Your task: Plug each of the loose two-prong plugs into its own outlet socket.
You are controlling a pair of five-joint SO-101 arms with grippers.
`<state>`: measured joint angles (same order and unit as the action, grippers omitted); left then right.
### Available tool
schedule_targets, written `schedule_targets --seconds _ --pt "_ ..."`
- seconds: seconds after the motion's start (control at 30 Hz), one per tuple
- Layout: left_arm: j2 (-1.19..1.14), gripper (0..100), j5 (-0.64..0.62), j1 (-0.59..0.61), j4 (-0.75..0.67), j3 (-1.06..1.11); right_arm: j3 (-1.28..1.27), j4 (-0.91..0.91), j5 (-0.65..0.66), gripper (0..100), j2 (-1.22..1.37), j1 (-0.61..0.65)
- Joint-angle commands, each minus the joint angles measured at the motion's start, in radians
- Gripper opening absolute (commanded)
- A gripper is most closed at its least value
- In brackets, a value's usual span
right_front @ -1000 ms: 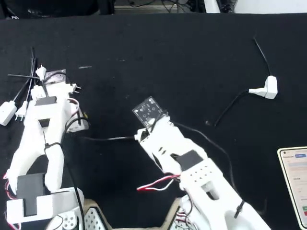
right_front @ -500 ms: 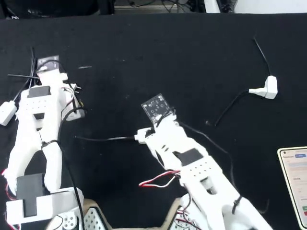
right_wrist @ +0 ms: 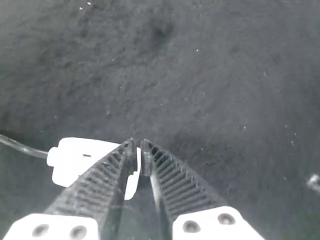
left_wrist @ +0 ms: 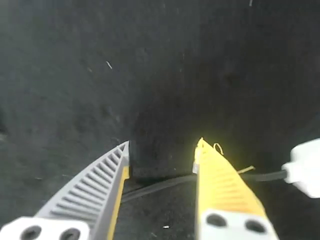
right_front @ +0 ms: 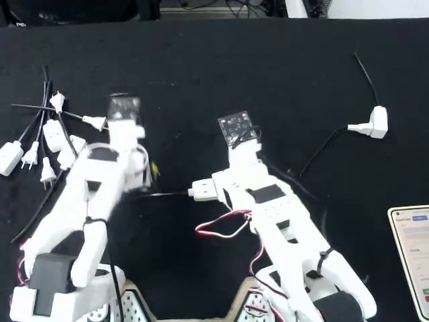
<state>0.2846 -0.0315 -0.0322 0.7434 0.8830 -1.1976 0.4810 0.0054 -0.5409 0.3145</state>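
A white outlet socket on a thin black cable (right_front: 157, 194) lies on the black table (right_front: 201, 60), next to my right arm. My right gripper (right_front: 236, 127) is shut and empty beyond it; the right wrist view shows this gripper (right_wrist: 138, 146) with the outlet socket lying under its fingers. My left gripper (right_front: 124, 107) is open over bare mat; in its wrist view (left_wrist: 161, 152) the cable (left_wrist: 160, 184) runs beneath its fingers to a white piece (left_wrist: 306, 167). Several loose white plugs (right_front: 50, 137) lie at the left. Another white plug (right_front: 373, 123) lies far right.
Black cords (right_front: 30, 111) fan out from the plug cluster at the left. A thin black cable (right_front: 325, 147) trails from the far-right plug. A phone (right_front: 411, 255) lies at the table's right edge. Red and white wires (right_front: 224, 228) loop beside the right arm.
My left arm has swung right, away from the plug cluster. My right gripper has moved farther back and to the right. The white outlet socket by the right arm has stayed put.
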Motion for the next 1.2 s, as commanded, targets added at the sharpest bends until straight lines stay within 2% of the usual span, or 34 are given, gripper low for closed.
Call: schedule_targets --seconds 0.0,0.27,0.63,0.83,1.17 --pt "0.040 21 -0.009 -0.024 -0.086 0.054 0.058 0.009 -0.014 1.1 0.005 -0.025" --pt "0.038 21 -0.009 -0.025 -0.086 0.090 0.082 0.083 -0.009 1.1 0.013 -0.009" --pt "0.049 21 -0.011 0.101 -0.084 0.081 0.070 0.080 -0.008 1.5 0.013 0.112" --pt "0.051 21 -0.012 0.134 -0.084 0.079 0.073 0.087 -0.008 14.6 0.012 0.057" --pt "0.051 21 -0.011 0.134 -0.084 0.070 0.094 0.086 -0.009 14.4 0.076 0.063"
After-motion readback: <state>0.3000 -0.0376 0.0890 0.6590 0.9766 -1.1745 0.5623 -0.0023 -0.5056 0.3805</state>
